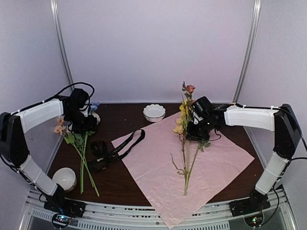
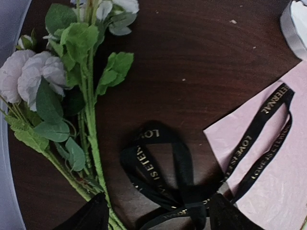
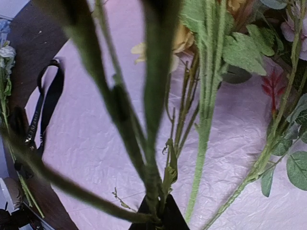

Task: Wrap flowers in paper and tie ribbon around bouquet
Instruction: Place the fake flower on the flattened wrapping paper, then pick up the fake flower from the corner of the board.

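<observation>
A pale pink sheet of paper [image 1: 211, 167] lies spread on the dark table [image 1: 120, 182]. My right gripper [image 1: 193, 130] hovers over its far part, shut on green flower stems [image 3: 154, 158] right at its fingertips [image 3: 165, 218]. Those flowers [image 1: 184, 143] run from yellow and peach heads at the far end to stem tips near the paper's front. More stems [image 3: 204, 143] lie on the paper [image 3: 86, 129] beside them. At the left, other flowers [image 1: 82, 155] lie on the table. My left gripper [image 2: 158, 221] is open above them and above the black ribbon [image 2: 177, 172], holding nothing.
A white scalloped bowl [image 1: 154, 112] stands at the back centre, just beyond the paper's far corner. A white cup [image 1: 64, 178] sits near the front left edge. The ribbon [image 1: 108, 152] loops partly onto the paper's left edge. Grey walls close in the table on three sides.
</observation>
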Tool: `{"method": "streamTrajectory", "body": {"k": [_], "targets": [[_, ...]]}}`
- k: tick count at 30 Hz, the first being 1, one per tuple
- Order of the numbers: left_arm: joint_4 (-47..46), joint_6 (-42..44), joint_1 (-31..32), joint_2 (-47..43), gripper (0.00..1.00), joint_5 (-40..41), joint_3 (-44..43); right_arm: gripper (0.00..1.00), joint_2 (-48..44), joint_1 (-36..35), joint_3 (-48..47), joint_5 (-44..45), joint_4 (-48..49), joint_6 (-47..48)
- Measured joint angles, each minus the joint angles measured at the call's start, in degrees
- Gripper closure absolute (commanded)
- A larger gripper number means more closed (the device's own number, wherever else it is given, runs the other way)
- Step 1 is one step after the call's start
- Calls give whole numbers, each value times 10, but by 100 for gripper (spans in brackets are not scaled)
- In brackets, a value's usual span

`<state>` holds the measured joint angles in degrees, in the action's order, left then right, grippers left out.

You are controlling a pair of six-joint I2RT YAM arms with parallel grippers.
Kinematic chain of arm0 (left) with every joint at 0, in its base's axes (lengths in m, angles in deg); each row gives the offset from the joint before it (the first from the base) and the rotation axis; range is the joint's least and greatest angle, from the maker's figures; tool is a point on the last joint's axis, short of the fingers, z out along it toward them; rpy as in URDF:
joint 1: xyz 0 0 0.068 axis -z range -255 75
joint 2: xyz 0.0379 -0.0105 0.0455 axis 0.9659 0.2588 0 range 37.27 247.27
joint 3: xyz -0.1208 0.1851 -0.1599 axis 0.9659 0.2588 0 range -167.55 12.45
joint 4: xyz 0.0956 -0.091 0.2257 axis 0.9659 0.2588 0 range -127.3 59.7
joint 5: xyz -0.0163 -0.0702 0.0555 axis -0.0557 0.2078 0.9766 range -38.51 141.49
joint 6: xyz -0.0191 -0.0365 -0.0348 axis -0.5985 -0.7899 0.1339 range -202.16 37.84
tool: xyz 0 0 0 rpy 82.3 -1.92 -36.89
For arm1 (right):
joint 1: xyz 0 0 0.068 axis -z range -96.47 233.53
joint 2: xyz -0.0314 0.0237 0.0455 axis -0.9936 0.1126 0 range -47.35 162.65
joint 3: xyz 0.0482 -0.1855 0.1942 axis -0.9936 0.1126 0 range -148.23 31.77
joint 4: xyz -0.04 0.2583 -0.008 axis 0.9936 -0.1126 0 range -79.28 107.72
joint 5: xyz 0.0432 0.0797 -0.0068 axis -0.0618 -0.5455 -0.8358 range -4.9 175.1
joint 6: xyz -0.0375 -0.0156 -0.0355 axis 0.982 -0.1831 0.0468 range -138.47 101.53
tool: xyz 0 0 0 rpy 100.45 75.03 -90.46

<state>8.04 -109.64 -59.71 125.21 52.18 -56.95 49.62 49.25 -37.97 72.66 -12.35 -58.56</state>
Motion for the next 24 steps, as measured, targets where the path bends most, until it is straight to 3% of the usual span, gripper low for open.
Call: {"method": "streamTrajectory", "body": {"k": [2,5,12,18,24], "targets": [[12,2,-14,10,49,19,5,70,11,5,-1,19,-18,10],[15,4,-30,25,62,43,16,67,11,8,-2,43,-29,14],[-13,-10,-67,54,65,51,59,67,-4,9,0,68,-35,16],[-87,-93,-87,14,69,32,165,68,-38,9,1,72,-35,17],[-92,-170,-40,-59,72,40,237,68,-41,8,1,72,-36,20]]}}
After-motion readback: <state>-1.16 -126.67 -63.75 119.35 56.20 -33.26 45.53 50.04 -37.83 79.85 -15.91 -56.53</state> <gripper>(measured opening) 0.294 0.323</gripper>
